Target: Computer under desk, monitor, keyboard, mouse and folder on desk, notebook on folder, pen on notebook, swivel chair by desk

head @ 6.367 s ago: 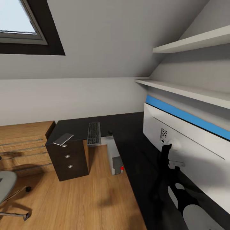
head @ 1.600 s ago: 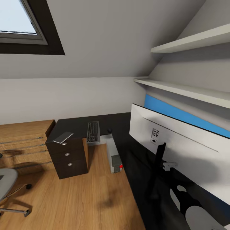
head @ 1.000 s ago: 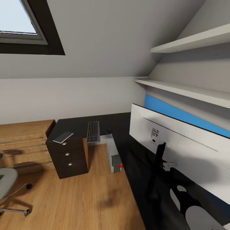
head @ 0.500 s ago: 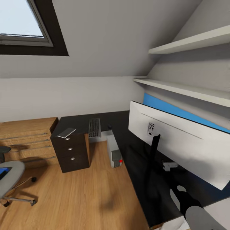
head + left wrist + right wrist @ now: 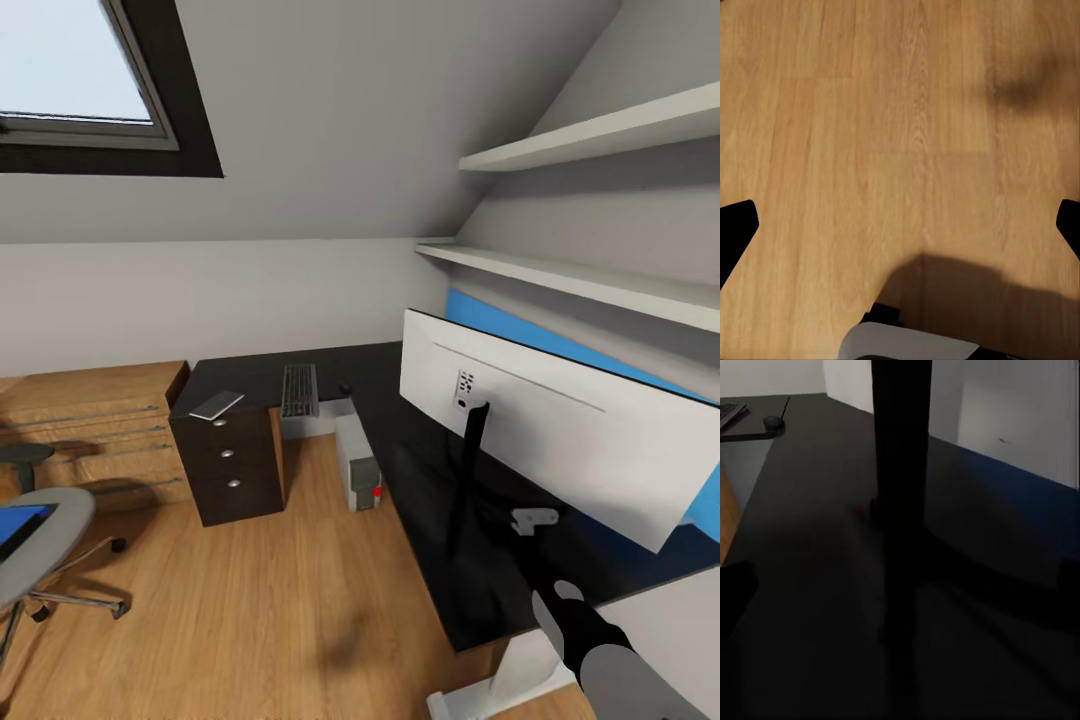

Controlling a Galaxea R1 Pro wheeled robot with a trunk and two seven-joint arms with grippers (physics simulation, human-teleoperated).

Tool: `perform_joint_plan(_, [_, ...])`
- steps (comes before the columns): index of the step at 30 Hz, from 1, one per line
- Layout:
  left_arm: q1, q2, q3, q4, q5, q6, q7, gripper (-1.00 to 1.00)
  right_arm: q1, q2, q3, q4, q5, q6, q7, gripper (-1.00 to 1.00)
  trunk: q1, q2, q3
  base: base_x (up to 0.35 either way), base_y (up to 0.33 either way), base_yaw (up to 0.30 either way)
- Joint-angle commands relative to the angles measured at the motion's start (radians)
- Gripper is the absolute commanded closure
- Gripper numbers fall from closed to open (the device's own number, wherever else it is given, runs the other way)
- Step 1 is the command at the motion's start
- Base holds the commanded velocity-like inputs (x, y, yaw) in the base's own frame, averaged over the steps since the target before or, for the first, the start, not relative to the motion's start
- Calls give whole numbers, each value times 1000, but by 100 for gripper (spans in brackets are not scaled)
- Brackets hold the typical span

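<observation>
The monitor stands on the black desk, its white back toward me, on a thin black stand. My right gripper is open just short of the stand, not touching it. The keyboard and the small dark mouse lie at the far corner of the desk. The grey computer sits on the floor at the desk's edge. At the lower left is the swivel chair with the blue folder on its seat. My left gripper is open over bare floor.
A flat silvery item lies on the dark drawer unit. A low oak chest stands left of it. Two white shelves run above the monitor, with a blue wall panel behind it. Wood floor spreads between chair and desk.
The view has pulled back and turned left, bringing the chair with the folder and the desk's near end into view. The gap between the monitor stand and my right gripper has grown.
</observation>
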Motion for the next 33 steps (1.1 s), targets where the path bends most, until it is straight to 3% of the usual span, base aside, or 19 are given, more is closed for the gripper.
perform_joint_plan(1, [0, -1, 2, -2, 6, -1, -3, -100, -1, 1, -10, 0, 9, -3, 0, -100, 0, -1, -1, -44, 0, 0])
perform_joint_plan(14, [0, -1, 2, -1, 6, -1, -3, -100, -1, 1, -44, -5, 1, -5, -140, -100, 0, -1, -1, -13, 0, 0])
perform_joint_plan(20, [0, -1, 2, 0, 6, -2, -3, -100, -1, 0, -49, -7, -1, -7, -157, -100, 0, -1, -1, -1, -37, 0])
perform_joint_plan(33, [0, -1, 1, 0, 6, -1, -4, -100, -1, -1, -95, -8, 0, -8, -163, -100, 0, -1, -1, 0, -203, 0])
